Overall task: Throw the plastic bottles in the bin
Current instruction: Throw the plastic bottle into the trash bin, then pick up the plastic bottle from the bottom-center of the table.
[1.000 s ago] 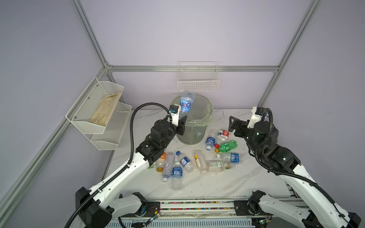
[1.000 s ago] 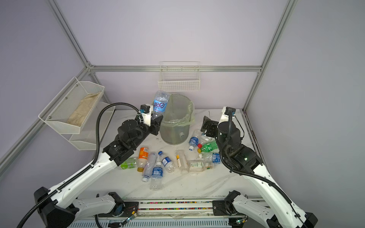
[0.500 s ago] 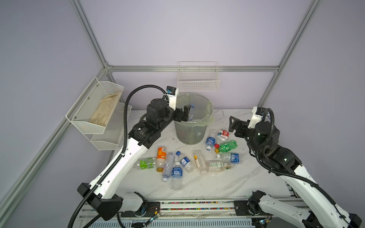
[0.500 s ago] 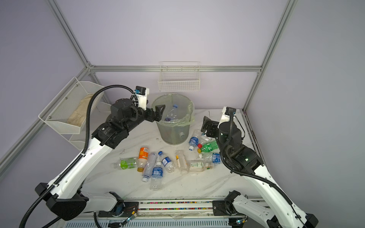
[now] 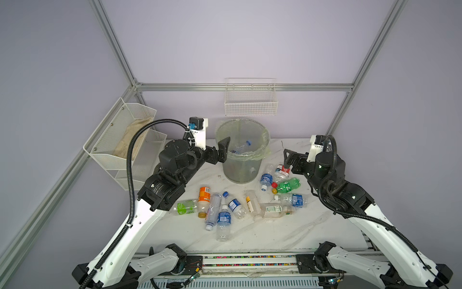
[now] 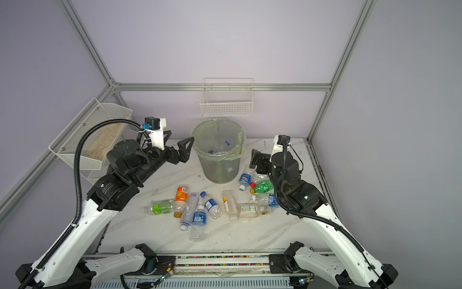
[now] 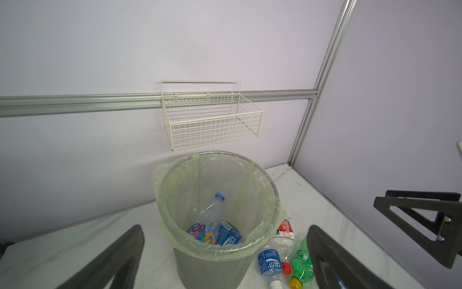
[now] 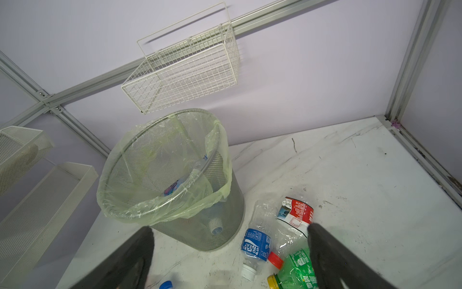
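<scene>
Left hand (image 6: 181, 143), fingers wide apart and empty, hovers beside the rim of the tall grey mesh bin lined with a pale yellow-green bag (image 5: 237, 172), where a few clear plastic bottles (image 7: 215, 217) already lie. The right hand (image 5: 287, 160), equally spread and empty, hangs over the bottles at the bin's foot (image 8: 256, 246). With about a dozen small labelled bottles (image 5: 223, 220) strewn on the white marbled bench (image 5: 287, 232), the next move looks to be a fresh pick: descend, close across one body, lift above the rim.
</scene>
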Tool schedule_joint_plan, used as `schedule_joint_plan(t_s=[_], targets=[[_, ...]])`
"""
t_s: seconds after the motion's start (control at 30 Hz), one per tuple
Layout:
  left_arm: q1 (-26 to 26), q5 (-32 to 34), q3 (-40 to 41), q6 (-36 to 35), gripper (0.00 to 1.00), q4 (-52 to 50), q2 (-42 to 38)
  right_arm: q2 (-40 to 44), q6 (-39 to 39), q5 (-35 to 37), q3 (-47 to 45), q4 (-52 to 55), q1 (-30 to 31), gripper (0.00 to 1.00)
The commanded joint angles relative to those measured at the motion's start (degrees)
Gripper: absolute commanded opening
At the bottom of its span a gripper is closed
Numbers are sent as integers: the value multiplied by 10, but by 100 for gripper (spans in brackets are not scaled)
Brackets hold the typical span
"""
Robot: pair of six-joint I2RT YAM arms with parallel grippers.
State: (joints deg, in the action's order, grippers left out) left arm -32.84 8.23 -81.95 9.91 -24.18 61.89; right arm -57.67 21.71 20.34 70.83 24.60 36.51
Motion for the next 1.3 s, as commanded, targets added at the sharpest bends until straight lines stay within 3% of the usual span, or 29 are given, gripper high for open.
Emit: schedule_joint_plan(t_s=[0.0,0.2,0.4,0.63,0.93,1.27], targets=[[-1,10,46,15,100,14,-36,-16,-14,-52,6,-7,-3,97],[-1,31,106,43,100,0,-88,-40,-15,-121,-6,-6,-3,97],[-1,68,192,78,100,-14,-142,-55,18,-217,-75,-35,-2,97],[-1,101,274,129,100,-38,-206,-50,63,-278,-131,-83,10,97],[6,170,315,209,100,-109,-235,-94,90,-274,-139,-118,79,97],[41,168,368,283,100,-108,-251,-165,145,-228,-141,-163,214,94]])
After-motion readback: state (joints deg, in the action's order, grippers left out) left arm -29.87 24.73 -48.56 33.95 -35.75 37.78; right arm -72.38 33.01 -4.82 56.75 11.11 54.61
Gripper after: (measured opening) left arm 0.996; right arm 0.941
